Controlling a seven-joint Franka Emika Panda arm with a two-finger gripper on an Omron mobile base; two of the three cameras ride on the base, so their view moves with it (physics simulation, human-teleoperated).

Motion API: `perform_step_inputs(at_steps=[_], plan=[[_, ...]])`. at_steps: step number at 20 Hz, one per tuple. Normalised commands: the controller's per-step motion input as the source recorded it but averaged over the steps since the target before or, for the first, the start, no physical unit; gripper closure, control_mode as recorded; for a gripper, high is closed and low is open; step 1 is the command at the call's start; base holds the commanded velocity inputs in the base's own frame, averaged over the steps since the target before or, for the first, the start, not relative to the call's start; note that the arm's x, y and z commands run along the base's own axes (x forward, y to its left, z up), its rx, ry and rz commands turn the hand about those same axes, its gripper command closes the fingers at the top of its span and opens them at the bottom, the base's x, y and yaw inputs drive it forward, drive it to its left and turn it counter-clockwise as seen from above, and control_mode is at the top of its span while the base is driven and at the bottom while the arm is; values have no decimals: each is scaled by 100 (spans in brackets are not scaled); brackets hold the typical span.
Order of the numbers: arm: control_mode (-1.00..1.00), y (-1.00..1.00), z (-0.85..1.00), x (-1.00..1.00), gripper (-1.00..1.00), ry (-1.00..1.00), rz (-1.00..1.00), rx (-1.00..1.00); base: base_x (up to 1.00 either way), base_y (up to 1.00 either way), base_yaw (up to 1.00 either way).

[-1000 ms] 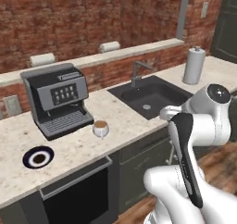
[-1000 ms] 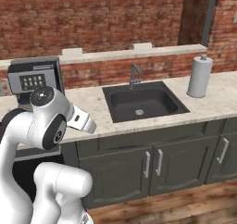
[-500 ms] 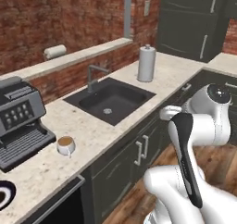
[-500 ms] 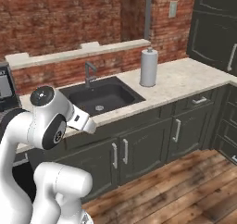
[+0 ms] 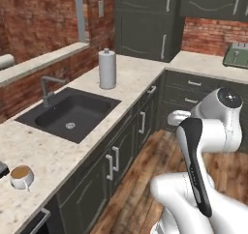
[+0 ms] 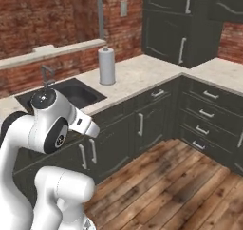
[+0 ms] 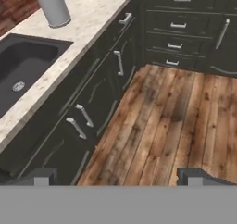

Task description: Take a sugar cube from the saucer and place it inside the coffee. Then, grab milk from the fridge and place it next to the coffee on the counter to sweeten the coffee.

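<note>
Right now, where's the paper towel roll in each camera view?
Left base view: paper towel roll upper centre-left, on the counter beyond the sink.
Right base view: upper centre-left.
Hand view: top left, cut off by the edge.
Shared landmark: the sink beside it.

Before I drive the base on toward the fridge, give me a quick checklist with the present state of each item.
1. Gripper open and empty: ok; its tips stand wide apart over the wood floor.
2. Coffee upright on the counter: ok.
3. Sugar cube in the coffee: cannot tell; too small to make out.
4. Floor ahead free of obstacles: ok.
5. Fridge door open: cannot tell.
6. Paper towel roll out of the arm's way: ok.
</note>
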Motion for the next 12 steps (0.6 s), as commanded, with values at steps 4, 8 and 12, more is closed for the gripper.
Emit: perform_step_inputs(at_steps=[4, 8, 12], plan=[[100, 0, 0, 0, -100, 0, 0, 0, 0, -59, -42], [100, 0, 0, 0, -100, 0, 0, 0, 0, -59, -48], [100, 0, 0, 0, -100, 0, 0, 0, 0, -54, -51]])
